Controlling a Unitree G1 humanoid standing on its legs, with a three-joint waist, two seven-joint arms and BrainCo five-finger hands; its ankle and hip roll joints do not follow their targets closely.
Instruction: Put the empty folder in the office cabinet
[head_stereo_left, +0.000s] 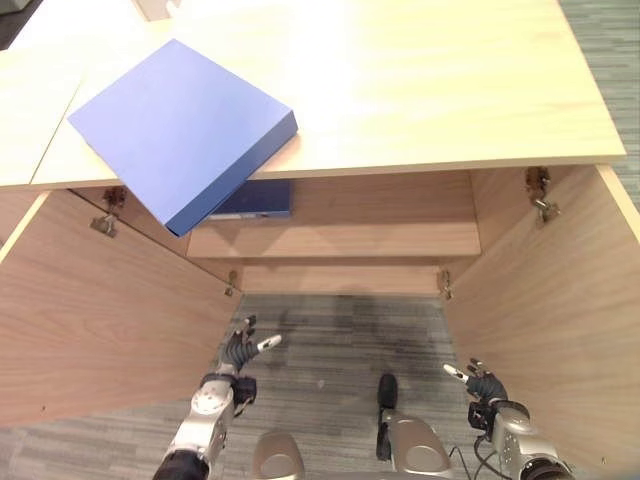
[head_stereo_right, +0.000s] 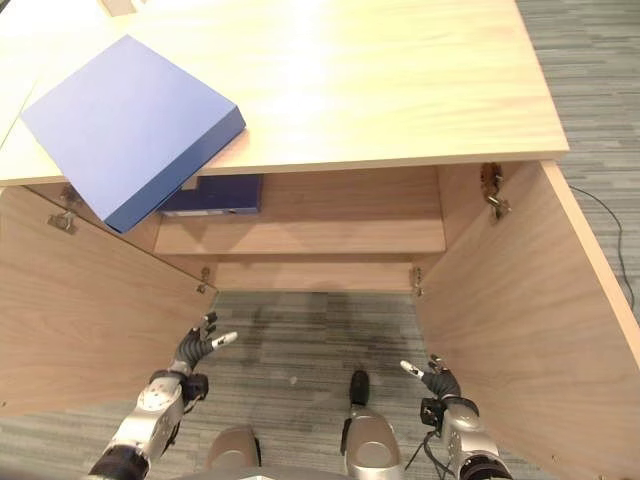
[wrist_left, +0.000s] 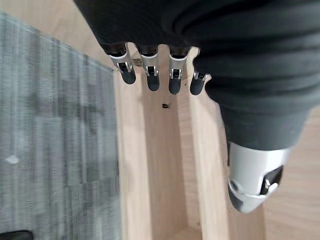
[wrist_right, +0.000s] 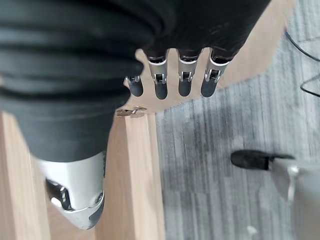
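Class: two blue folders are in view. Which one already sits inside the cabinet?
The darker blue folder lying on the cabinet shelf. The larger blue folder lies on the cabinet top, overhanging its front edge.

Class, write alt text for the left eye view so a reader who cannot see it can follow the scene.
A blue folder lies on top of a wooden cabinet, one corner jutting past the front edge above the open doors. Another blue folder sits on the shelf inside. Below, the left hand and right hand hang open, holding nothing.
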